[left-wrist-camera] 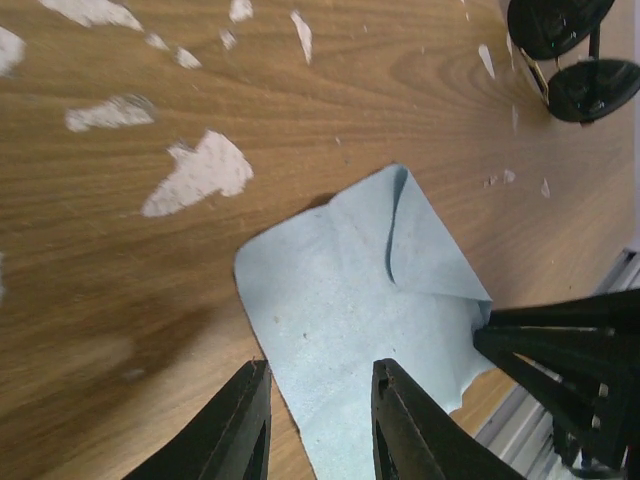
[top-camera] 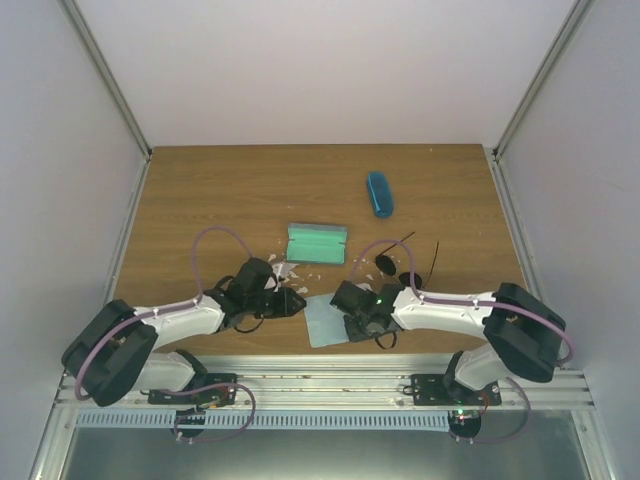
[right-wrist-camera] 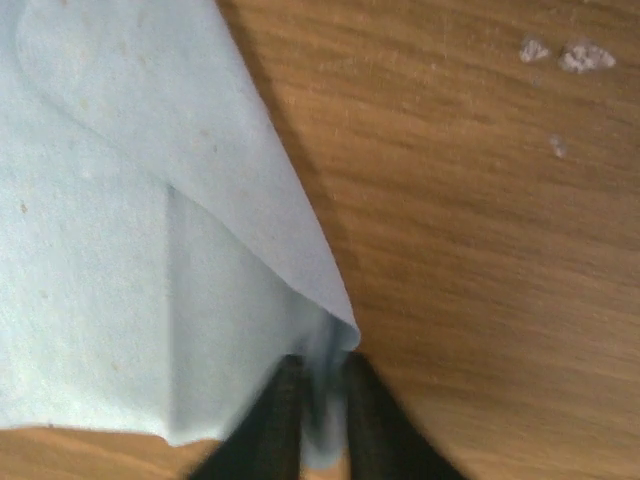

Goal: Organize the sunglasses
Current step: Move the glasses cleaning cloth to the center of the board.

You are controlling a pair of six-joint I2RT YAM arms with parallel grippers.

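The sunglasses I can see are a pair with round black lenses (top-camera: 385, 265) and thin arms, lying right of the table's middle; the same sunglasses (left-wrist-camera: 570, 50) show at the top right of the left wrist view. A light blue cloth (top-camera: 322, 318) lies flat near the front edge. My right gripper (right-wrist-camera: 320, 392) is shut on a corner of this cloth (right-wrist-camera: 150, 250), and its black fingers (left-wrist-camera: 560, 350) show pinching that corner. My left gripper (left-wrist-camera: 318, 400) stands open over the cloth's (left-wrist-camera: 350, 300) left edge, one finger above wood, one above fabric, holding nothing.
A grey-green rectangular case (top-camera: 317, 243) lies mid-table. A bright blue oval case (top-camera: 379, 193) sits farther back to the right. White scuffs (left-wrist-camera: 195, 175) mark the wood. The metal rail (top-camera: 320, 390) runs along the near edge, close in front of the cloth.
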